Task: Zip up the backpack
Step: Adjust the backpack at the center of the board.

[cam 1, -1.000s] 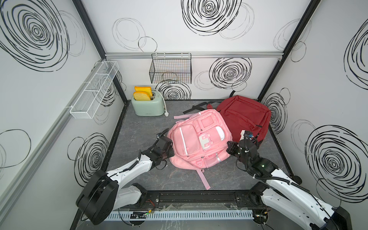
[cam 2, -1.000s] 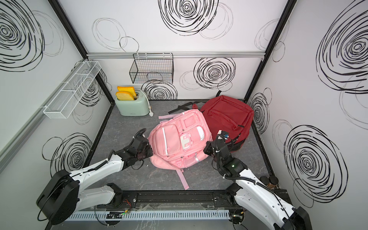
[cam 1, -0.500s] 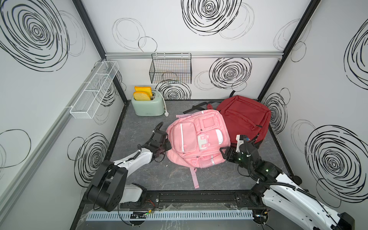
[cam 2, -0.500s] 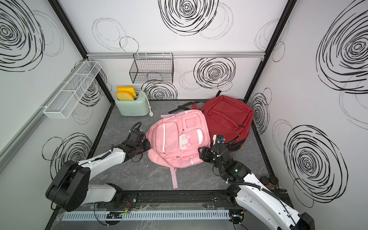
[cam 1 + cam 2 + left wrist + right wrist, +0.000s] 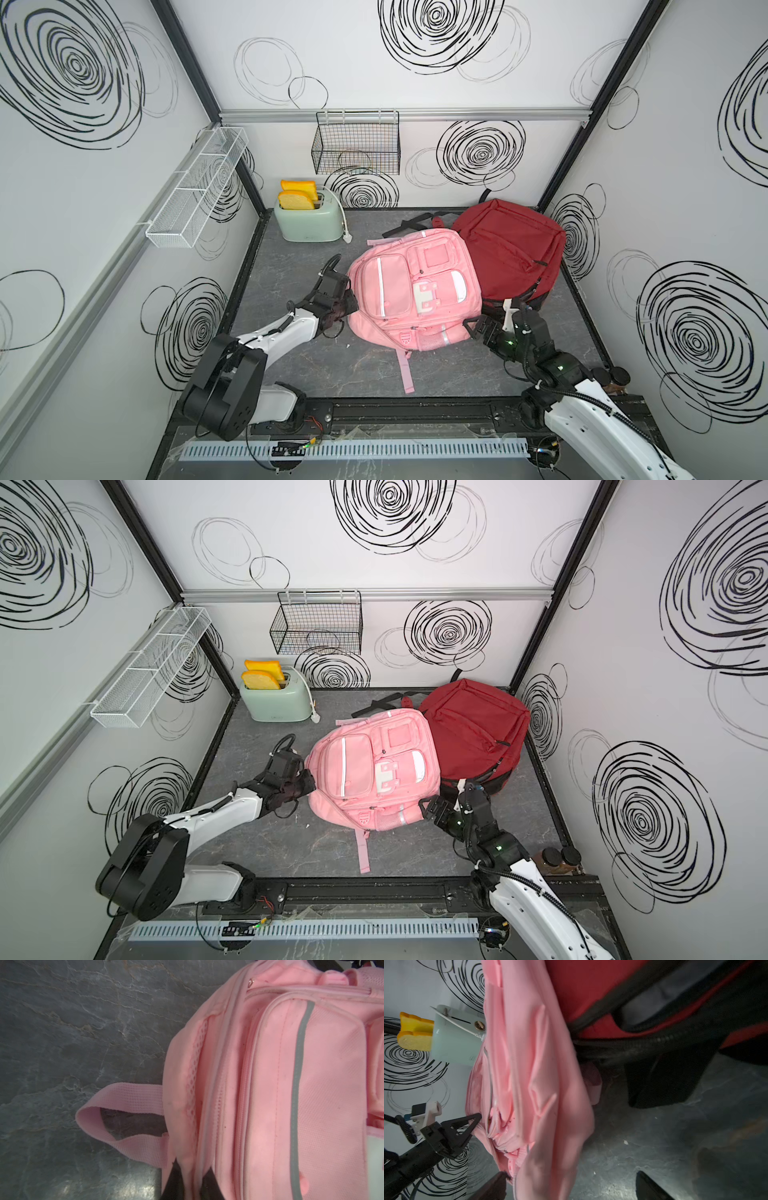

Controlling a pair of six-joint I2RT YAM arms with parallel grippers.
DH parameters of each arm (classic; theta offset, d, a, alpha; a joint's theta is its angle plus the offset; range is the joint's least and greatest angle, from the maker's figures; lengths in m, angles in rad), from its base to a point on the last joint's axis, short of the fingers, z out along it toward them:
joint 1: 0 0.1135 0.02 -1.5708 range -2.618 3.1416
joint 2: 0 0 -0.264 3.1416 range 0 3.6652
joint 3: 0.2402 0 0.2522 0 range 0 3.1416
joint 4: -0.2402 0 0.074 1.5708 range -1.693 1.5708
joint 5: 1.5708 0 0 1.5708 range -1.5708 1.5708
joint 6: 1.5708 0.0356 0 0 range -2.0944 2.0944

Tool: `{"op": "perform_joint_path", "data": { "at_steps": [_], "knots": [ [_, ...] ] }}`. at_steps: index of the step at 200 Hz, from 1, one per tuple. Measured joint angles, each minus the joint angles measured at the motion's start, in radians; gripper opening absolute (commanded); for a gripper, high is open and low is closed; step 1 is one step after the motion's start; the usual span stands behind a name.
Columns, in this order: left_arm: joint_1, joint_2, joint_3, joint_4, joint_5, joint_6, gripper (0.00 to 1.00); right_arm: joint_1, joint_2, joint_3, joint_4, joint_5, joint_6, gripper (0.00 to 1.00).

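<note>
Grey marbled worktop (image 5: 291, 365) carries two bags: the pink backpack (image 5: 415, 286) lies front-up at centre, its edge over a red backpack (image 5: 511, 245). One toaster (image 5: 309, 224) holds two toast slices (image 5: 297, 195). Both arms reach in low, left hand (image 5: 348, 304) clenched on pink fabric, right hand (image 5: 476, 328) released beside the bag's corner.

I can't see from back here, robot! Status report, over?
Left tool shut on pink backpack edge. Right tool open at its corner. Red backpack lying against it.
</note>
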Motion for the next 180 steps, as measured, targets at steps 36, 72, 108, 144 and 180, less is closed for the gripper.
{"op": "perform_joint_path", "data": {
  "at_steps": [36, 72, 108, 144, 180],
  "knots": [
    [0.0, -0.001, 0.0, -0.001, 0.001, 0.001, 0.0, -0.024, 0.031, -0.082, 0.169, -0.082, 0.037, 0.99],
    [0.0, -0.005, 0.0, -0.002, 0.004, 0.002, 0.0, -0.027, 0.045, -0.101, 0.323, -0.123, 0.053, 0.99],
    [0.0, -0.005, 0.0, -0.002, 0.004, 0.005, 0.0, -0.027, 0.06, -0.11, 0.435, -0.13, 0.061, 0.99],
    [-0.004, -0.005, 0.0, -0.003, 0.003, 0.005, 0.0, -0.028, 0.095, -0.13, 0.513, -0.118, 0.076, 1.0],
    [-0.015, -0.005, 0.0, -0.003, 0.004, 0.005, 0.0, -0.028, 0.126, -0.137, 0.594, -0.091, 0.09, 0.93]
  ]
}}
